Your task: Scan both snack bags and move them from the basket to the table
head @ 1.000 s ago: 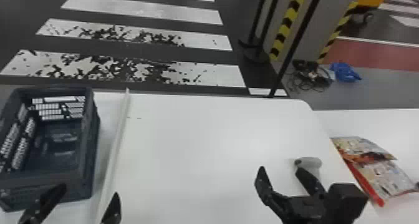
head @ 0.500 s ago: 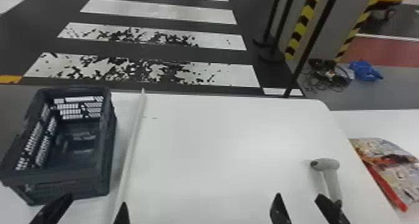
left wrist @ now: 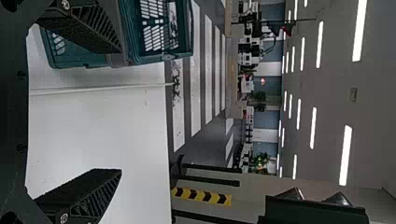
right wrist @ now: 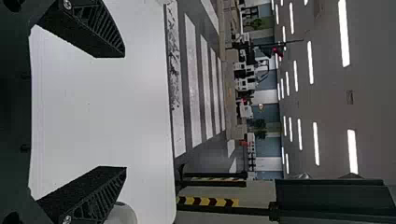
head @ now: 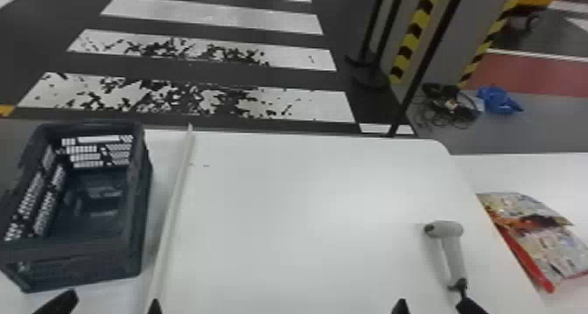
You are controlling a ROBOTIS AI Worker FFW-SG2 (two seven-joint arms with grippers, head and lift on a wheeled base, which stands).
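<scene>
Though nose-left, scanner [head: 453, 252] lengthwise fore-and-aft.

the black, two-fingered left gripper [head: 109, 301] pokes in at the head view's bottom edge, toward the left, its flat fingers spread wide. the black, two-fingered right gripper [head: 434, 305] sits at the same edge, right of centre, also open. in the wrist views, the left gripper [left wrist: 119, 111] and right gripper [right wrist: 124, 112] each show tapering fingers with ribbed sides, held well apart, tips facing forward.
</scene>
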